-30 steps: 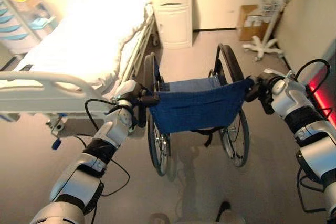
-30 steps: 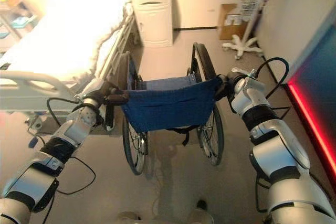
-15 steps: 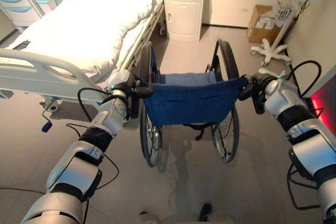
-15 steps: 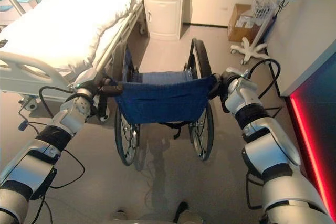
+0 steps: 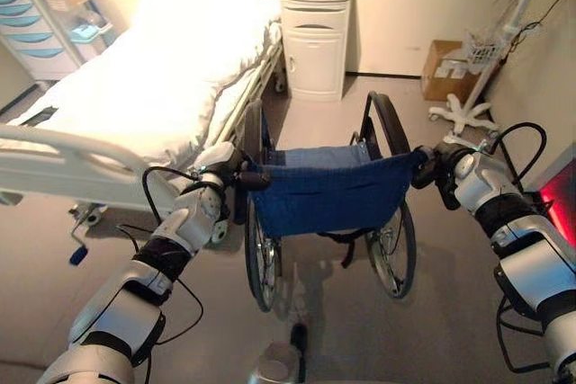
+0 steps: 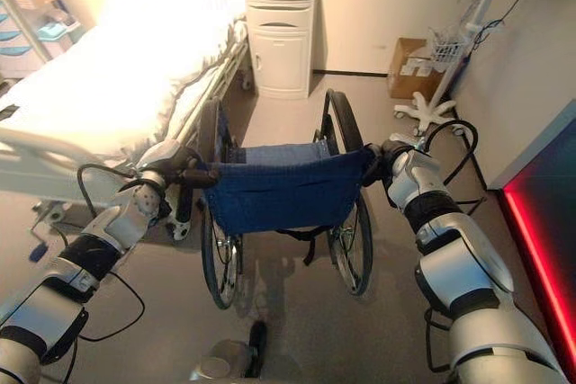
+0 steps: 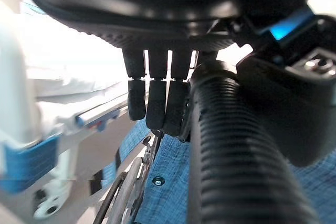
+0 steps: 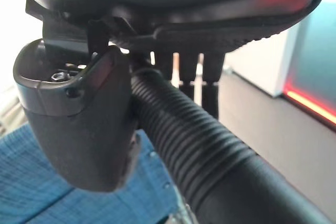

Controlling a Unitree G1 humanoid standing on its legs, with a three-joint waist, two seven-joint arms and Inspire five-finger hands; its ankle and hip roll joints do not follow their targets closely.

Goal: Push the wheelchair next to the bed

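Both hands wrapped on wheelchair [image 5: 328,191] grips: left hand [image 5: 227,168], right hand [image 5: 438,165]. Bed [image 5: 153,87] lies just left, wheelchair axis parallel alongside.

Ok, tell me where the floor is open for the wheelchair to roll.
Open floor lies ahead of the wheelchair, between the bed and the wheeled stand, up to the white cabinet. Also open to its right. Crowded on the left: the bed rail sits close by the left robot hand. The right robot hand grips the other handle.
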